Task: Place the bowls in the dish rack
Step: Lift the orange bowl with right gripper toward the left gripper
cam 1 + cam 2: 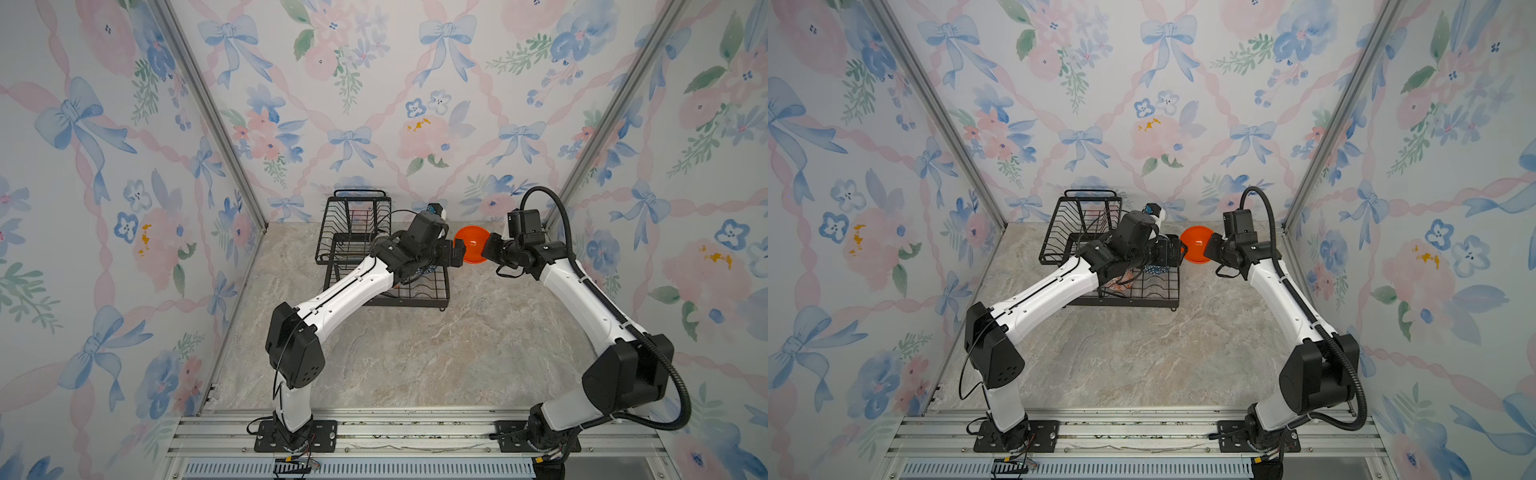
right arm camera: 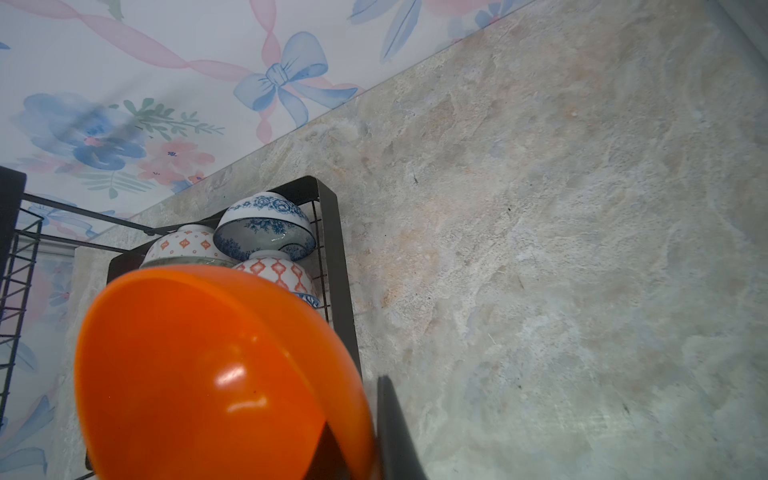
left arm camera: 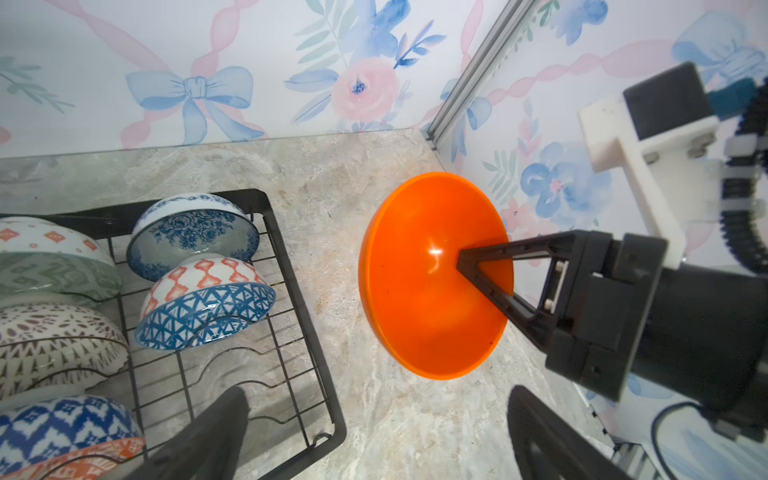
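Left wrist view: orange bowl (image 3: 407,299) is held on edge over the worktop (image 3: 332,187) beside the rack (image 3: 299,266), rim pinched by the right gripper (image 3: 461,259), probably for handing to the wide-open left gripper (image 3: 374,440).

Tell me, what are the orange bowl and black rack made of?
Orange bowl: likely plastic, glossy; even colour, sharp highlight, slightly translucent wall.
Rack: seemingly metal wire, matte black coating; thin crossed rods, flat band rim.
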Controlling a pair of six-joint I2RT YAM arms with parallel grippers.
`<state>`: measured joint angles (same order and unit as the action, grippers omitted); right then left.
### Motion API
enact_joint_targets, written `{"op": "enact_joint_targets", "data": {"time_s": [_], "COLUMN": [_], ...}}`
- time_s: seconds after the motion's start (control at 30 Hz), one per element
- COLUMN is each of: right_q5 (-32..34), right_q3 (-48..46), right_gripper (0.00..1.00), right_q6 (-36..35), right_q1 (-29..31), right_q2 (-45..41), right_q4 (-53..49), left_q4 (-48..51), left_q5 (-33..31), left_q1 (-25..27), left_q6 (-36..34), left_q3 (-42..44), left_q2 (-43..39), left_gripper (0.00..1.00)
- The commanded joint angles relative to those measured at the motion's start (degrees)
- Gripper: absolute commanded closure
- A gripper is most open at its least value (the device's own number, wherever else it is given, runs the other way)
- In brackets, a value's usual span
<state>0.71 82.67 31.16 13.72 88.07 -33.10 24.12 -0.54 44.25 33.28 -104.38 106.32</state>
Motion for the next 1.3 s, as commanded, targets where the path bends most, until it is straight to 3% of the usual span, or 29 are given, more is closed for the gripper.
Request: {"op": "enact_joint_targets", "data": {"time_s": [0.0,0.4,0.7,1.27], "right_q5": [2.8,9.6,12.7,17.1], "right_q3": [2.4,6.0,5.9,6.1], "right_gripper": [1.0,1.0,1.0,0.97], "right_q6": [-1.7,-1.5,0.7,1.6], "right_q1": [2.1,8.7,10.5,11.8], "right_q2": [-2.1,-3.4,-4.2,-4.1], "right_q4": [-2.2,-0.2,0.5,-0.8], "left_q4": [1.0,1.1,1.0,1.1], "left_q5": [4.3,6.2,7.7,9.5], "left_q1": [-2.1,-4.1,-4.3,-4.1], "left_q6": [6.2,5.5,5.8,7.1], "left_q3": [-0.5,-6.2,-5.9,-6.3], "left_q2": [-0.4,3.5,4.4,6.0], "left_gripper": [0.03,0.26,0.55,0.84]}}
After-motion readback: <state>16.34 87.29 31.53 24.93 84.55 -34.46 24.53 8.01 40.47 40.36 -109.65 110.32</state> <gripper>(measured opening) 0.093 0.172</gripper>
